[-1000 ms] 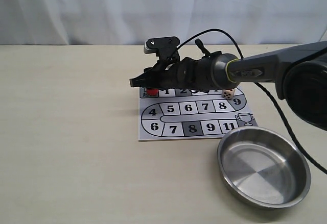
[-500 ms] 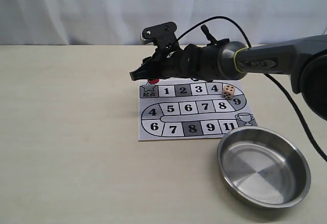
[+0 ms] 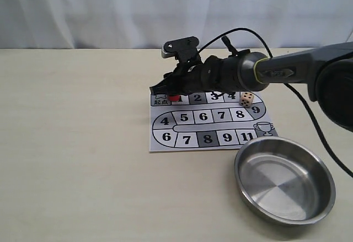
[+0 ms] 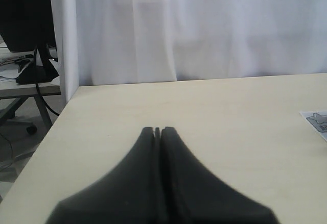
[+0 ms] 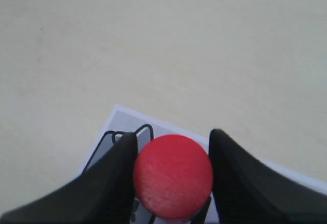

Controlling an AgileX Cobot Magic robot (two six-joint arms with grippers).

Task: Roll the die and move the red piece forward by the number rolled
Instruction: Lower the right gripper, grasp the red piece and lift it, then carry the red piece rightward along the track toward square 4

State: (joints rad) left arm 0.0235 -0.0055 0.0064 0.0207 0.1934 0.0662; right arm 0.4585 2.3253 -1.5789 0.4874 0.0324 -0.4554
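Right tool [image 5: 173,133] tight around red piece [image 5: 172,175], at board [image 3: 194,140] corner

The red piece [image 5: 172,175] is a plain matte red, without any marks. The die [image 3: 247,99], right of centre in the exterior view, is pale beige with black dots. The board [image 3: 155,146] is white, and its track has light grey and darker grey squares with black numbers. The bowl [image 3: 284,181], at lower right, is shiny silver. The table [image 3: 71,159] is pale cream and the curtain [image 3: 110,10] along the top is white. The right gripper [image 5: 173,134] and the left gripper [image 4: 157,130] are both black.
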